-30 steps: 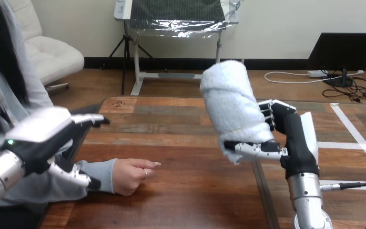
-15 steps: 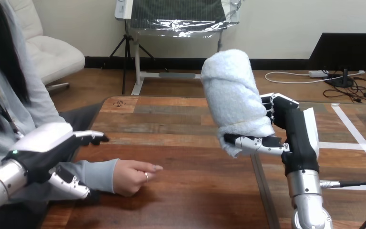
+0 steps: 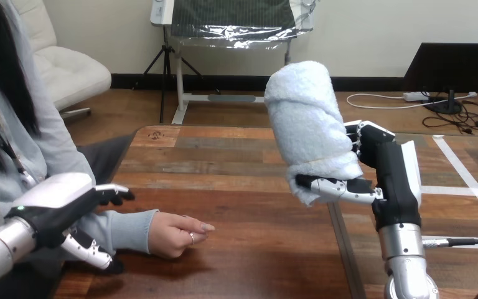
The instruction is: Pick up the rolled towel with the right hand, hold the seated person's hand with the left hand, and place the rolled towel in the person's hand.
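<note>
Our right robot hand (image 3: 387,177) is clamped around the lower end of the rolled towel (image 3: 308,128), holding it upright above the counter (image 3: 255,261). The towel is well apart from the person's hand (image 3: 177,233), which rests loosely curled on the wood. Our left robot hand (image 3: 56,208) hovers spread at the person's sleeve (image 3: 127,227), gripping nothing. The step in hand, we judge, is taking the person's forearm. We should lower onto the sleeve, close gently, and leave the palm free for the towel.

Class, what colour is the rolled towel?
The rolled towel is white, clearest in the head view.
</note>
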